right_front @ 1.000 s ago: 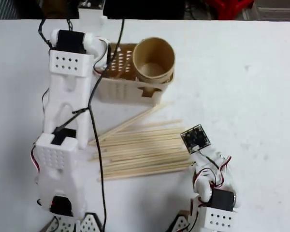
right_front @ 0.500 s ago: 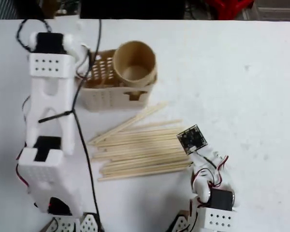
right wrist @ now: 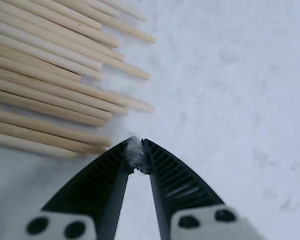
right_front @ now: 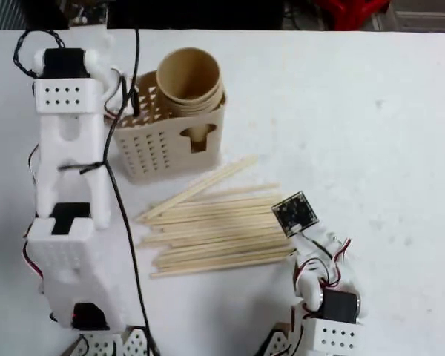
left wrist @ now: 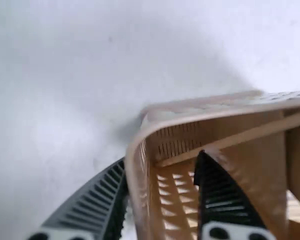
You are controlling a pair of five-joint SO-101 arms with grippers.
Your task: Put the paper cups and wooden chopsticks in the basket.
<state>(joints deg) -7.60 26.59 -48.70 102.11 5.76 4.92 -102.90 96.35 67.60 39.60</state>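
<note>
Moved: basket [right_front: 167,144] now farther left toward the desk's [right_front: 371,111] back-left corner, tipped, cups [right_front: 189,78] inside. Left gripper [left wrist: 162,160] clamped on its wall. Right gripper [right wrist: 135,150] pinched together beside chopsticks [right_front: 215,230], mid-front. Risk: the grip on the thin wall slips, cups spill.

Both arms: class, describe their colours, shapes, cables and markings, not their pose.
The left arm and right arm are white shells with dotted hole grids and black motors. A black cable runs along the left; thin red wires loop on the right. The left gripper and right gripper are black, ribbed and pointed.
</note>
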